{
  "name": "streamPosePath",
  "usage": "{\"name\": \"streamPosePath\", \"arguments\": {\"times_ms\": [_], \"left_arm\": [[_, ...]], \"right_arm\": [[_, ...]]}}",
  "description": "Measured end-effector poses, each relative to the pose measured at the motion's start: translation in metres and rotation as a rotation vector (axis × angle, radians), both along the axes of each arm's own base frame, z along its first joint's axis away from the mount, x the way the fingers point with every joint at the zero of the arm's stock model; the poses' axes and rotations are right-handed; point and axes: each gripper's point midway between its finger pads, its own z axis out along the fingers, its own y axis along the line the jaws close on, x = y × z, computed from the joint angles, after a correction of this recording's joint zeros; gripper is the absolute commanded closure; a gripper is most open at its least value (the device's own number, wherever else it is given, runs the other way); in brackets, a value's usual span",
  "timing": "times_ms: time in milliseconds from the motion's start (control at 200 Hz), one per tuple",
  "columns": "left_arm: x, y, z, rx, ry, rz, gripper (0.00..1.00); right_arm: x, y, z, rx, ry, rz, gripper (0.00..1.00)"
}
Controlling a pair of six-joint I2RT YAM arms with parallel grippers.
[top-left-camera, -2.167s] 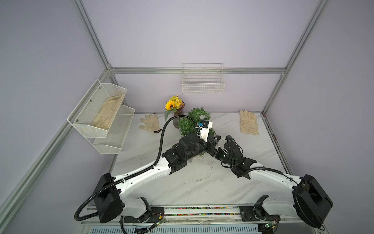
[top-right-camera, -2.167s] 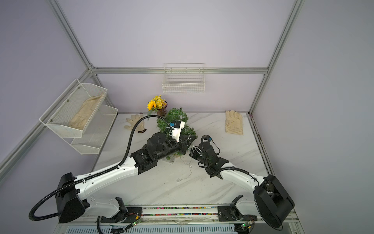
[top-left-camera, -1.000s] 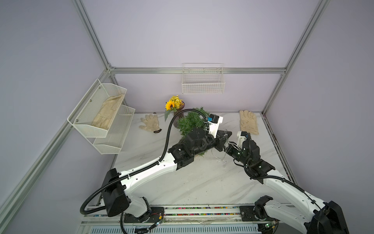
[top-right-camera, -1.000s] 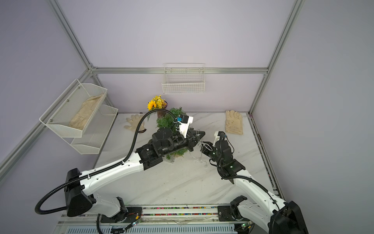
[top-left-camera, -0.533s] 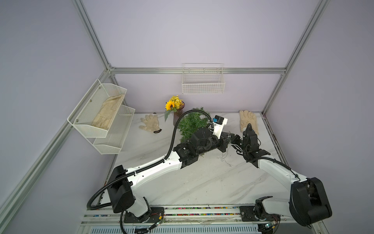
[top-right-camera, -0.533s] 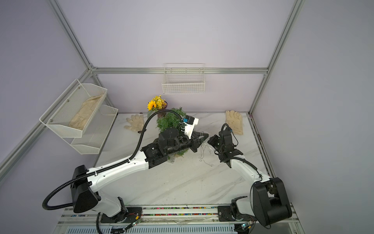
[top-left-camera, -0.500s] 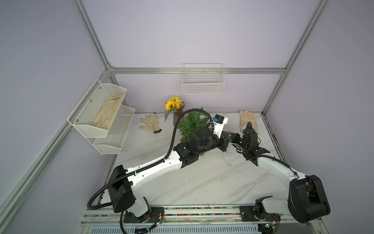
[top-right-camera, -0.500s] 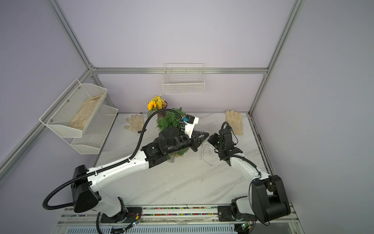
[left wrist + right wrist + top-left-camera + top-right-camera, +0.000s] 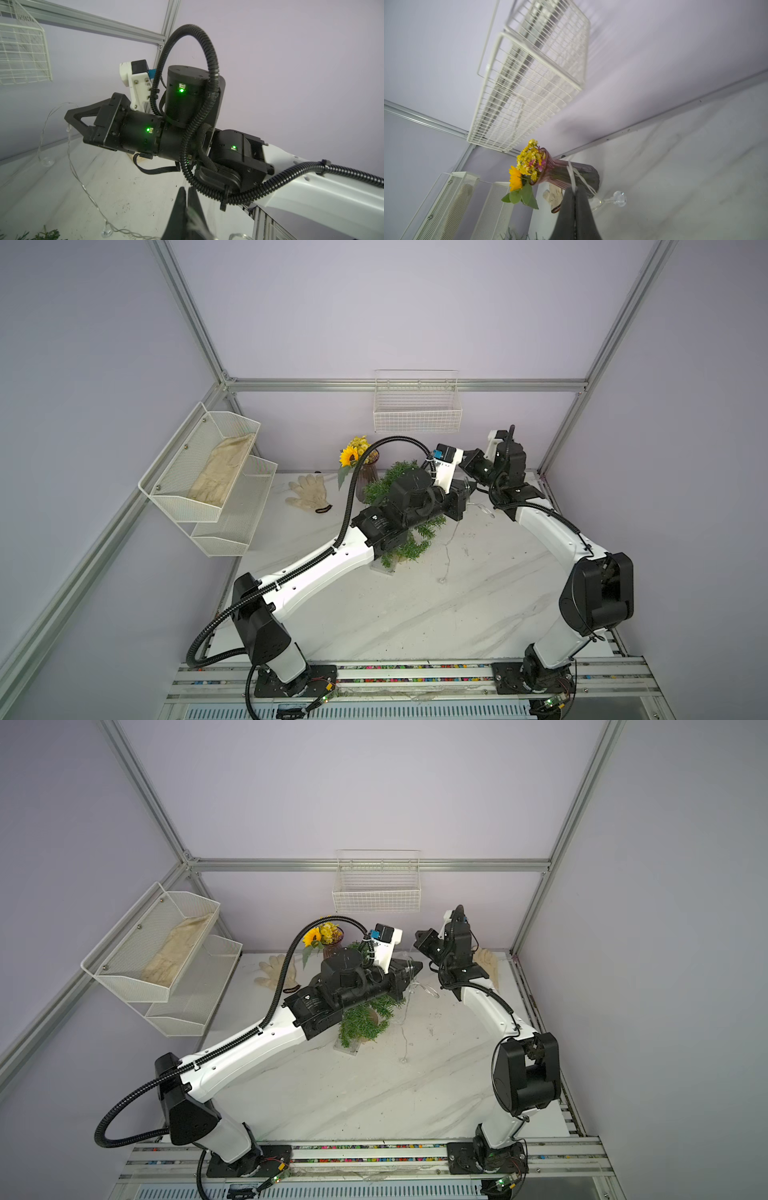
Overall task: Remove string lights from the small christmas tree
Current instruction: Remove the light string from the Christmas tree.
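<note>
Both arms have raised their claws and carried them farther back over the last half second. The right claw (image 9: pixel 467 460) has moved most and now hangs high above the worktop (image 9: pixel 415 614), close beside the camera on the left arm's wrist. The right elbow has swung up and inward. The left claw (image 9: pixel 417 966) reaches rightward over the small christmas tree (image 9: pixel 409 547), with its tip a little higher than the right one and apart from it.

The right claw is pinched narrow on the string lights (image 9: pixel 619 199). The right wrist view shows a pale strand clamped at the fingertips, with a clear round bulb dangling just beside them. The left claw is squeezed tight too, and the left wrist view shows a pale, blurred bit of strand between its fingers (image 9: pixel 179 207). From the right claw the thin wire loops out and runs slack down and across to the left claw. In both top views a further length hangs to the worktop right of the tree.

The tree sits at the far middle of the worktop, mostly hidden under the left arm's wrist, so only its near and far branches show. A small clear box (image 9: pixel 384 566) lies at its near edge. Just left of the tree stands a vase (image 9: pixel 368 479) of yellow flowers, and a glove (image 9: pixel 309 491) lies farther left.
</note>
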Motion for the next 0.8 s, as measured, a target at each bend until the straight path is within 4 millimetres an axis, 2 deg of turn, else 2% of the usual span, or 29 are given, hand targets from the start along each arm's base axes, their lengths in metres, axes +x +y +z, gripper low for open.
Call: {"name": "streamPosePath", "arguments": {"times_ms": [140, 255, 530, 645, 800], "left_arm": [[0.013, -0.004, 0.014, -0.012, -0.029, 0.008, 1.00], [0.024, -0.012, 0.020, -0.025, -0.055, 0.004, 1.00], [0.060, -0.036, 0.024, -0.007, -0.169, 0.014, 1.00], [0.081, -0.042, 0.033, 0.016, -0.257, 0.031, 1.00], [0.116, -0.028, 0.058, -0.012, -0.351, 0.100, 1.00]], "right_arm": [[0.009, 0.013, 0.041, -0.015, -0.094, 0.073, 1.00], [0.012, 0.024, 0.061, -0.030, -0.142, 0.133, 1.00], [0.008, 0.032, 0.085, -0.041, -0.188, 0.198, 1.00], [0.005, 0.037, 0.099, -0.036, -0.225, 0.237, 1.00], [0.007, 0.035, 0.102, -0.033, -0.234, 0.264, 1.00]]}}
